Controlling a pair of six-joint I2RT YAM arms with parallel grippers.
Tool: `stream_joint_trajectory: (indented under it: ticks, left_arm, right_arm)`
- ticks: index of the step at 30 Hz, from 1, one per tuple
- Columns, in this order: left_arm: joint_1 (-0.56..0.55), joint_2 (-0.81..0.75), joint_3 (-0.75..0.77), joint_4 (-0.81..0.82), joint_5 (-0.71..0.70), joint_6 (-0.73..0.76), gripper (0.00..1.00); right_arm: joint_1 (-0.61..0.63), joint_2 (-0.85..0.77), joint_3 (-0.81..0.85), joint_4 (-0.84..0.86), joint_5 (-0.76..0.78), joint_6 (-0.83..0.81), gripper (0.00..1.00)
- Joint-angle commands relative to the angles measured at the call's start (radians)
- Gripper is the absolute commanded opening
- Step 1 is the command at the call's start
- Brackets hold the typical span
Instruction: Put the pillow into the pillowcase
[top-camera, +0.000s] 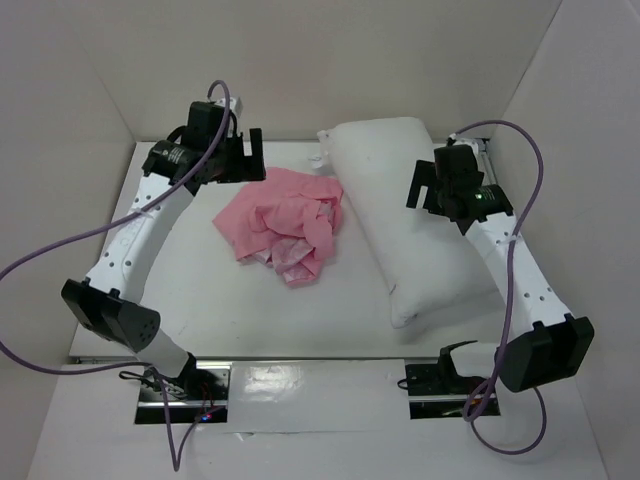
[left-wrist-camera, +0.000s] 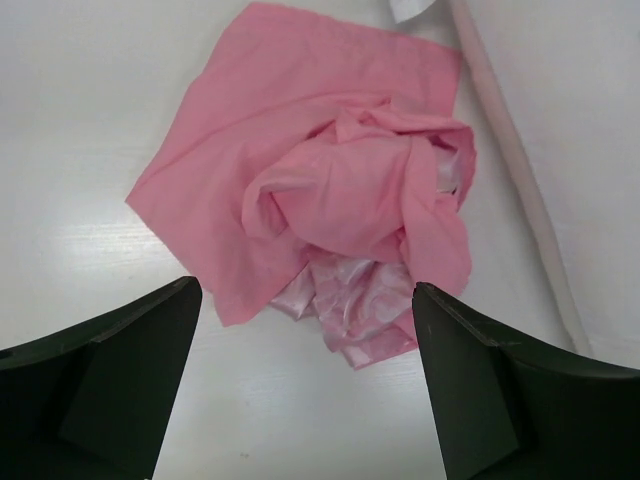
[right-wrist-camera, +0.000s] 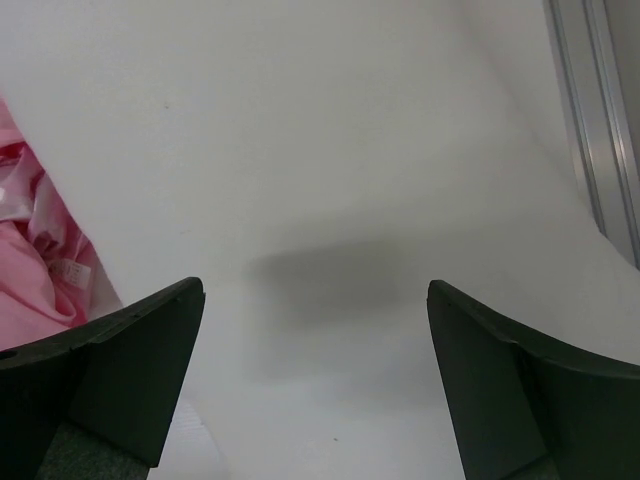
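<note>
Status: both pincers wide, pillow and pillowcase loose on desk

Left pincer (top-camera: 250, 160) is spread wide with nothing between its fingers. It hangs over the far-left part of the desk (top-camera: 200, 300), just past the far edge of the pillowcase (top-camera: 285, 225). My left wrist camera looks down on the pink heap, which lies mostly beyond the tips of the two dark fingers.

Pillowcase is crumpled in a heap mid-desk. One flat pink flap is spread out, there's a bunched knot in the middle, and paler, shinier fabric pokes out from under the knot. Can't tell where its opening is.

Pillow (top-camera: 415, 215) lies flat to the right of the pillowcase, long axis running far to near, slightly angled. Its left edge is right against the pillowcase's right side; touching or just apart, can't tell. Small tag (left-wrist-camera: 410, 8) sits at the pillow's far-left corner.

Right pincer (top-camera: 418, 185) is also spread wide and empty, hovering above the pillow's far half. Right wrist camera shows plain white pillow fabric below with a soft shadow on it. A sliver of pink shows at the left edge, a metal rail (right-wrist-camera: 590, 110) at the right.
</note>
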Motion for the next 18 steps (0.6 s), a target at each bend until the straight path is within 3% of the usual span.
stream_joint_trajectory:
  ticks: [1, 6, 12, 15, 18]
  left_arm:
    - [0.008, -0.034, -0.086, 0.005, -0.029, -0.026, 1.0]
    - [0.017, -0.064, -0.247, 0.034, -0.093, -0.083, 1.0]
    - [0.127, -0.064, -0.374, 0.035, -0.104, -0.18, 1.0]
    - [0.178, -0.054, -0.436, 0.065, -0.041, -0.201, 1.0]
    - [0.212, -0.054, -0.535, 0.137, 0.061, -0.201, 1.0]
  right_arm:
    - [0.028, -0.023, 0.023, 0.088, -0.018, -0.017, 1.0]
    - [0.138, 0.045, 0.075, 0.088, -0.059, -0.027, 1.0]
    - [0.453, 0.196, 0.135, 0.121, 0.065, 0.033, 1.0]
    - [0.533, 0.283, 0.148, 0.131, 0.09, 0.044, 1.0]
    - [0.554, 0.359, 0.137, 0.17, 0.019, 0.064, 1.0]
